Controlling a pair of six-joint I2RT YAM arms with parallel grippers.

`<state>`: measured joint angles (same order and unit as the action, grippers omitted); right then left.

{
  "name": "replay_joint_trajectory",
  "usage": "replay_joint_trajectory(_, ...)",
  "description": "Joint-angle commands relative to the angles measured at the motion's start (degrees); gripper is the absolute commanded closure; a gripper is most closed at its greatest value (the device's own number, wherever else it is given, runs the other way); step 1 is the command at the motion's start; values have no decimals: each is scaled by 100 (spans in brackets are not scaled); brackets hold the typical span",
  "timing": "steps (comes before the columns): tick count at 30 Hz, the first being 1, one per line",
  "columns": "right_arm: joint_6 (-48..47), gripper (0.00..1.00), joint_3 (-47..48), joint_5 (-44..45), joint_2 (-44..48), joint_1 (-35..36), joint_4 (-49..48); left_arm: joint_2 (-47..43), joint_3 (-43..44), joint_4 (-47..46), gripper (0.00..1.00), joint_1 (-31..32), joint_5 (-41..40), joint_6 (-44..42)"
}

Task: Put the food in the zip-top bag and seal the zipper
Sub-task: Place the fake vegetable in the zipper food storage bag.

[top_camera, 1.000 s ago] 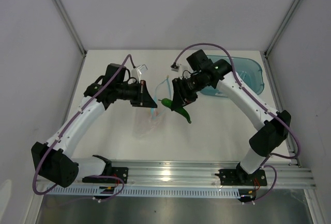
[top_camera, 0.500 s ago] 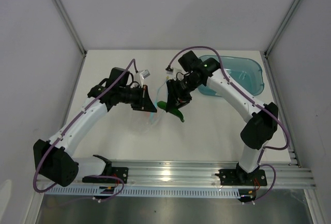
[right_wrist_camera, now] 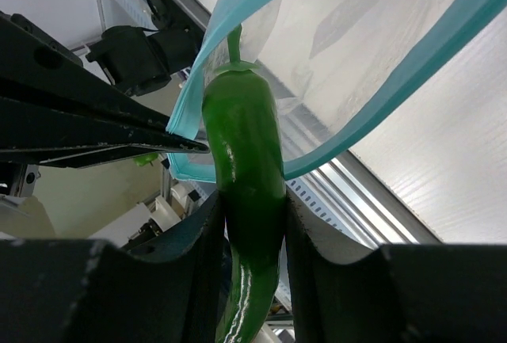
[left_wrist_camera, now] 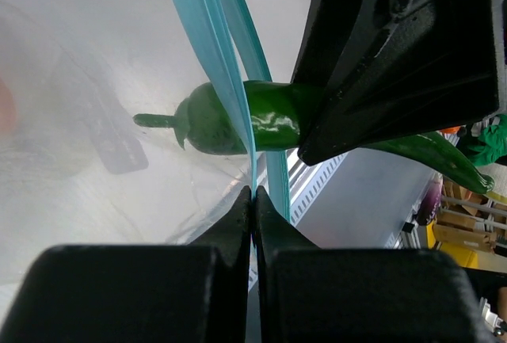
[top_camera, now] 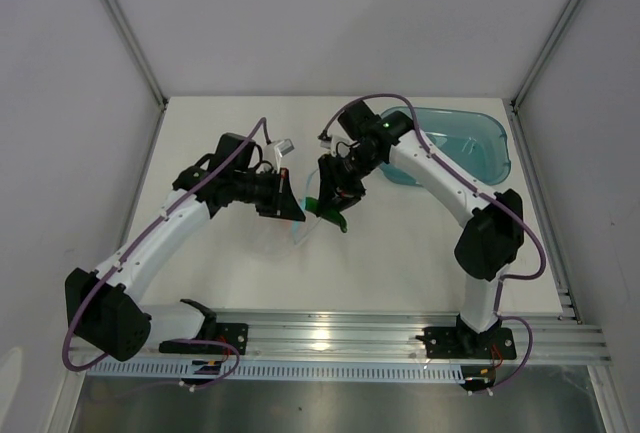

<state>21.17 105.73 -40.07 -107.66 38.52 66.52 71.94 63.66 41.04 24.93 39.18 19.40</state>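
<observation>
My left gripper point(top_camera: 294, 209) is shut on one lip of the light blue zipper point(left_wrist_camera: 215, 58) and holds the mouth of the clear zip-top bag point(left_wrist_camera: 87, 66) open above the table. My right gripper point(top_camera: 336, 197) is shut on the slim dark green piece point(top_camera: 331, 216) around its middle. The piece's stem end point(left_wrist_camera: 214, 120) sits between the two zipper lips, just inside the mouth. In the right wrist view the green piece point(right_wrist_camera: 244, 141) points into the bag point(right_wrist_camera: 356, 26). A blurred pink patch point(left_wrist_camera: 4, 107) shows through the bag. The cream-white piece is not visible.
A translucent teal tub point(top_camera: 470, 141) stands at the back right, behind my right arm. The metal rail point(top_camera: 330, 338) runs along the table's near edge. Grey walls close in the left, right and back sides.
My right gripper has carried the green piece left, up to the bag's mouth. My left gripper has hardly moved, still holding the zipper lip, and the two grippers are now close together.
</observation>
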Motion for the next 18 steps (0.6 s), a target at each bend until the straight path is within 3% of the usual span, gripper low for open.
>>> replay_joint_trajectory(1,159,96,272,-211,-89,32,194,-110,-20,-122,100,56,-16,-103)
replay_joint_trajectory(6,186,90,272,-159,-212,32,116,-93,15,-140,99,65,-16,-85)
replay_joint_trajectory(18,142,61,264,-273,-151,32,-51,-75,76,-140,100,74,46,-41)
